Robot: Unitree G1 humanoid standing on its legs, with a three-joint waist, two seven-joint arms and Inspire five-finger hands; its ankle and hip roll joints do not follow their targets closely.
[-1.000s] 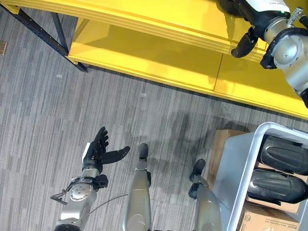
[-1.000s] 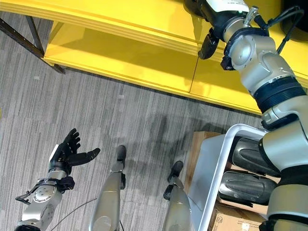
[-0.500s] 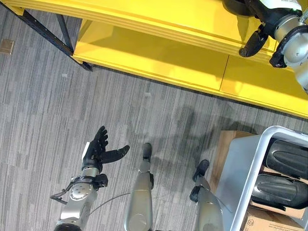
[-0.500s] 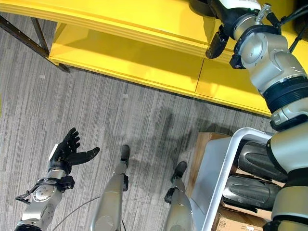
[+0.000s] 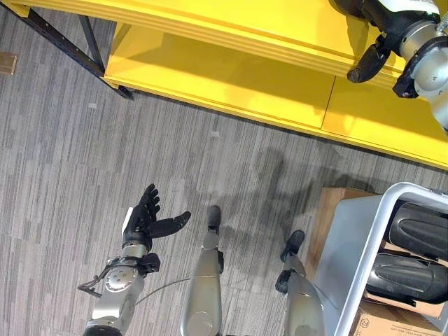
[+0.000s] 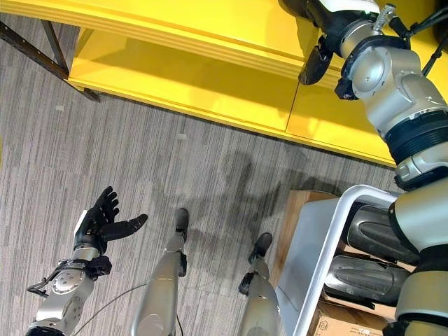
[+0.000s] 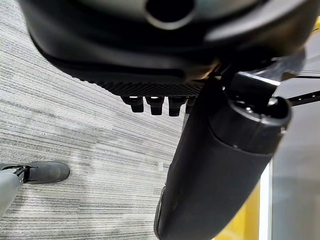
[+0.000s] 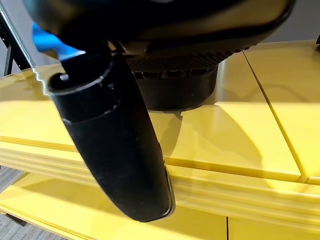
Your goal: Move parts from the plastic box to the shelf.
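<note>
Right hand (image 6: 318, 52) held at the upper shelf (image 5: 231, 35); little is changed across the last second.

A dark part (image 8: 175, 92) is seen resting on the yellow shelf past the right hand, whose thumb hangs clear; whether its fingers are closed cannot be told. The placement is judged near complete. The left hand (image 5: 145, 218) stays relaxed, fingers straight, over the floor (image 5: 77, 161). More dark parts (image 5: 418, 231) are left in the white box (image 5: 364, 252).

A humanoid robot's silver-grey metal arms, built of rounded jointed segments ringed by ribbed black bands, each end in a dark hand: the left hand (image 5: 143, 220) bears a white patch on its back, the right hand (image 6: 316, 61) a thick, smooth black thumb beneath a textured palm.
</note>
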